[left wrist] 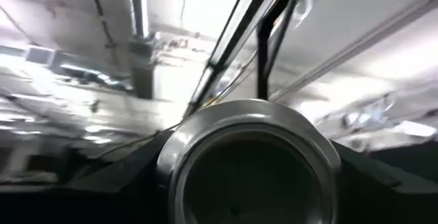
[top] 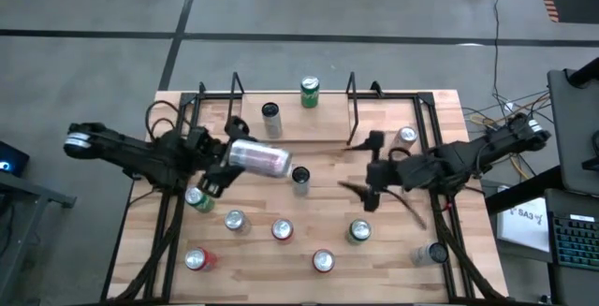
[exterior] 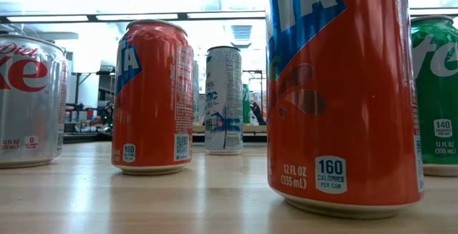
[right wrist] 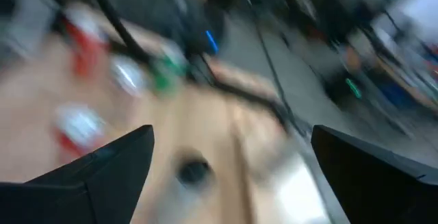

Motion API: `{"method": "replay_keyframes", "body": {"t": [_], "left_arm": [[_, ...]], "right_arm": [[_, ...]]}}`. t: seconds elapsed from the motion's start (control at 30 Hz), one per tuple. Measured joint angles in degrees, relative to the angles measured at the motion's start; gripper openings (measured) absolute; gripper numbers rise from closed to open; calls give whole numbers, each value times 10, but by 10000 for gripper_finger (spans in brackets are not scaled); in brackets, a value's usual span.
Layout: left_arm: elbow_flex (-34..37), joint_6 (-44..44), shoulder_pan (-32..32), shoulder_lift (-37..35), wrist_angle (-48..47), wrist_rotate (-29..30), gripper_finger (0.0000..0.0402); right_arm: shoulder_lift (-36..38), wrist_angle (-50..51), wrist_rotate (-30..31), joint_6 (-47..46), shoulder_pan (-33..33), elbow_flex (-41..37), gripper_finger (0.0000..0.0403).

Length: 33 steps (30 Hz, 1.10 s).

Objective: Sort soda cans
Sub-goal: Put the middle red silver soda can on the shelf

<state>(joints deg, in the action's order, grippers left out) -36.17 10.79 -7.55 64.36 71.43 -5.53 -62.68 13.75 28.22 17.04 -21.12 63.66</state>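
Observation:
A silver-white soda can (top: 260,158) hangs on its side above the table's left middle, with my left gripper (top: 229,160) shut on it. In the left wrist view the can's round end (left wrist: 250,159) faces the camera between the dark fingers, against the ceiling. My right gripper (top: 363,167) hovers open above the table's right middle with nothing between its fingers (right wrist: 102,172). Several other cans stand upright on the wooden table (top: 440,109), among them a black-topped silver one (top: 299,177) between the two grippers. My left gripper pinches the silver-white can's side wall (top: 239,156) between its two fingers, near the end toward the arm. The fingers come from the table's left, slanting upward, and lie along the can. The can is lifted clear, its free end (top: 284,162) toward the table's right.
Upright cans: green (top: 309,91) and black-topped silver at the far side, silver (top: 406,138) at the right, green (top: 198,198), silver (top: 234,220), red (top: 282,229), green (top: 358,231) and red (top: 323,261) near the front. Black frame rails (top: 281,95) border the table.

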Motion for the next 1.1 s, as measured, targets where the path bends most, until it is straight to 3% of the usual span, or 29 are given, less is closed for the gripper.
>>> {"method": "replay_keyframes", "body": {"t": [0.07,0.2,0.3,0.4,0.5,0.7,0.9,1.1], "left_arm": [[6,27,-4,28,62,-25,283],[-2,58,-14,102,188,-74,283],[-50,68,-17,147,180,-79,283],[-107,92,-18,193,179,-106,283],[-161,129,-17,228,184,-151,283],[-220,162,-12,279,179,-205,283],[-215,158,-4,289,185,-206,283],[-210,152,7,305,184,-189,283]], "right_arm": [[4,-129,-63,41,0,-46,384],[-32,-424,-92,136,0,-127,384],[-87,-629,-91,188,1,-157,384],[-141,-747,-111,230,2,-155,384],[-182,-762,-148,260,1,-124,384],[-226,-761,-154,265,1,-51,384],[-225,-737,-215,276,1,-39,384],[-226,-720,-222,302,2,-11,384]]}}
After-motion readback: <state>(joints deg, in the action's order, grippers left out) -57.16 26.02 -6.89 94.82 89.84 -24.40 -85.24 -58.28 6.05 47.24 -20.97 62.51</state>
